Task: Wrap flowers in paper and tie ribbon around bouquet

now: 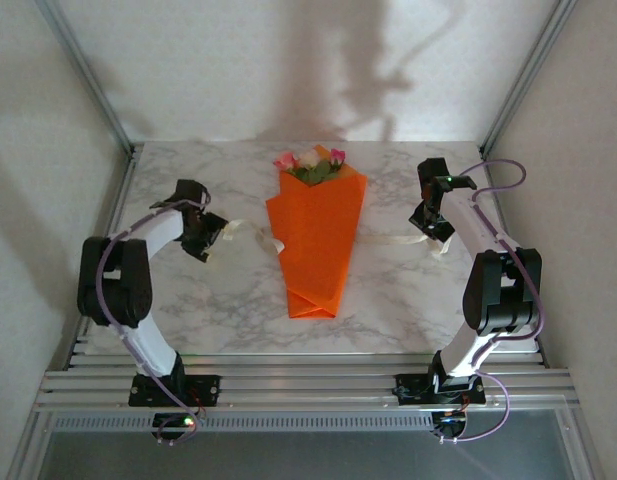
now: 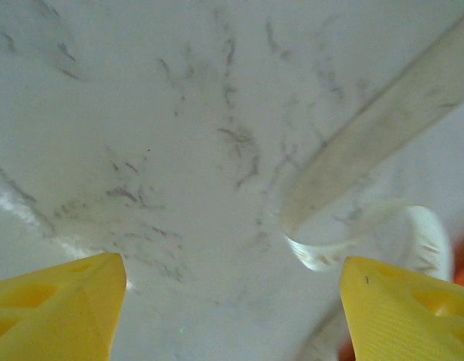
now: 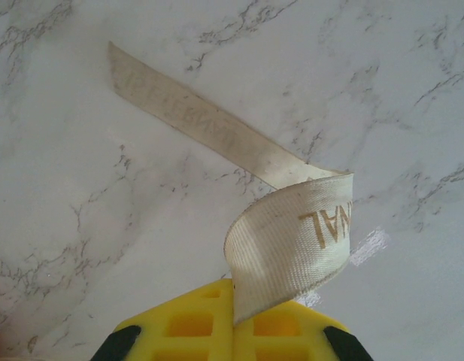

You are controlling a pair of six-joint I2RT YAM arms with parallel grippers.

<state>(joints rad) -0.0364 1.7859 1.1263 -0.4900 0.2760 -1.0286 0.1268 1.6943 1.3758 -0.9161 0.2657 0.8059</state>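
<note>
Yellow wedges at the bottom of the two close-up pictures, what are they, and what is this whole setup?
Those are the fingers of two robot arms bolted at the near edge of a white marble table. The wide picture looks down from above; each close-up comes from a camera on one arm's wrist. On the table lies an orange paper cone with pink and cream roses at its wide end. A pale cream ribbon trails out on both sides of it. The right arm's fingers are shut on one ribbon end; the left arm's fingers stand open, holding nothing.
</note>
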